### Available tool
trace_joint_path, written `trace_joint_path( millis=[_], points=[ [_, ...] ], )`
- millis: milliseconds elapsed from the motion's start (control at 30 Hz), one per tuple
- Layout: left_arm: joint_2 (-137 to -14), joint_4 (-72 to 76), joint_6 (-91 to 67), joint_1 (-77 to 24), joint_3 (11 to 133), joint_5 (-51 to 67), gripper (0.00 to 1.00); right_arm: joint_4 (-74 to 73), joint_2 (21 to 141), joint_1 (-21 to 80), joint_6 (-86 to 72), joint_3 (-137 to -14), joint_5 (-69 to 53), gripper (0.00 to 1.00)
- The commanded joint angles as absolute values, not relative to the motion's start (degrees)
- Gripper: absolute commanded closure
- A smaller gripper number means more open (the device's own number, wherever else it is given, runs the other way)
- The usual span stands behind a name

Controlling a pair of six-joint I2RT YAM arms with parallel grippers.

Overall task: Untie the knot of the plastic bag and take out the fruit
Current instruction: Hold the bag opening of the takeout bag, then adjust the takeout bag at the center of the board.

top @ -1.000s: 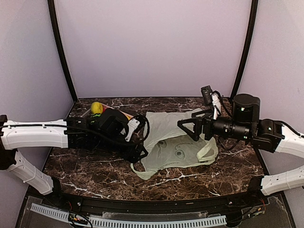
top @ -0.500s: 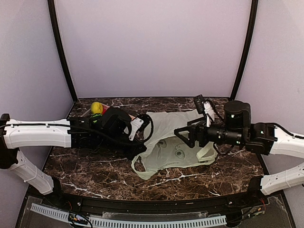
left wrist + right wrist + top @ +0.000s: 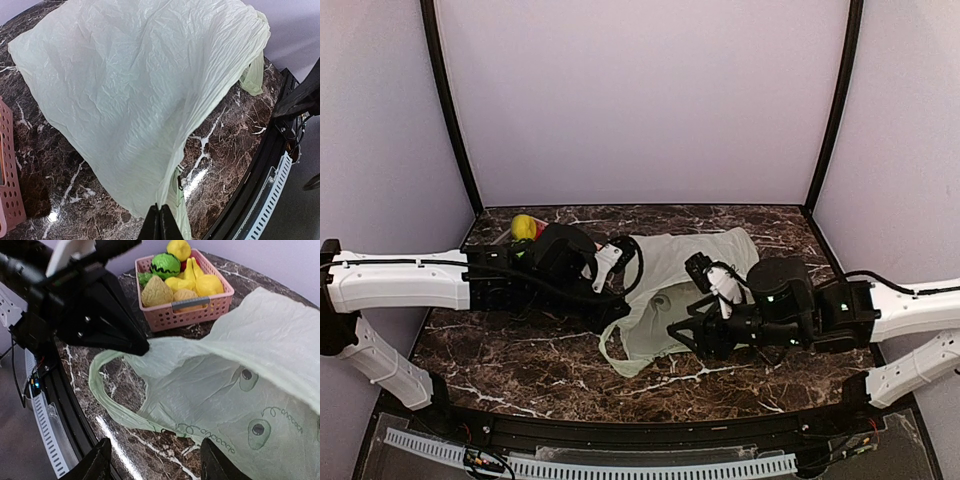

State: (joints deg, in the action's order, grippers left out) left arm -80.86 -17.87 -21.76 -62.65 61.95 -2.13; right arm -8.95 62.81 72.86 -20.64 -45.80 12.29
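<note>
A pale green plastic bag [image 3: 670, 270] with printed eyes lies on the marble table. My left gripper [image 3: 620, 308] is shut on the bag's left edge, and it holds the film [image 3: 140, 90] up like a tent. The same pinch [image 3: 136, 346] shows in the right wrist view. My right gripper [image 3: 156, 444] is open high above the bag's front edge, with nothing between its fingers. One handle loop [image 3: 107, 390] lies loose on the table. The knot is out of view. Several toy fruits [image 3: 156, 291] lie in a pink basket [image 3: 197, 307].
The pink basket [image 3: 510, 238] stands at the back left, behind my left arm. It also holds bananas [image 3: 192, 272] and a green striped piece [image 3: 165, 265]. The black front rail [image 3: 272, 150] runs close to the bag's near side.
My left gripper has shut on the bag's edge and lifted it slightly. My right arm has swung left and down toward the bag's front edge, with its jaws narrowing.
</note>
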Motion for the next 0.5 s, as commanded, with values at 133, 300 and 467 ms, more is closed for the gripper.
trace_joint_path(
  millis=[133, 300, 467],
  points=[
    [-78.66, -17.49, -22.52, -62.94, 63.41, -3.15, 0.99, -13.89, 72.57, 76.26, -20.65, -46.42, 17.59, 0.49],
    [-78.17, -16.18, -23.10, -62.93, 62.52, -3.14, 0.99, -14.68, 77.12, 73.90, -23.41, -45.93, 15.94, 0.49],
    [-78.15, -15.90, -23.03, -62.94, 62.40, -2.71, 0.99, -17.17, 81.46, 69.95, -25.51, -48.04, 13.83, 0.51]
  ],
)
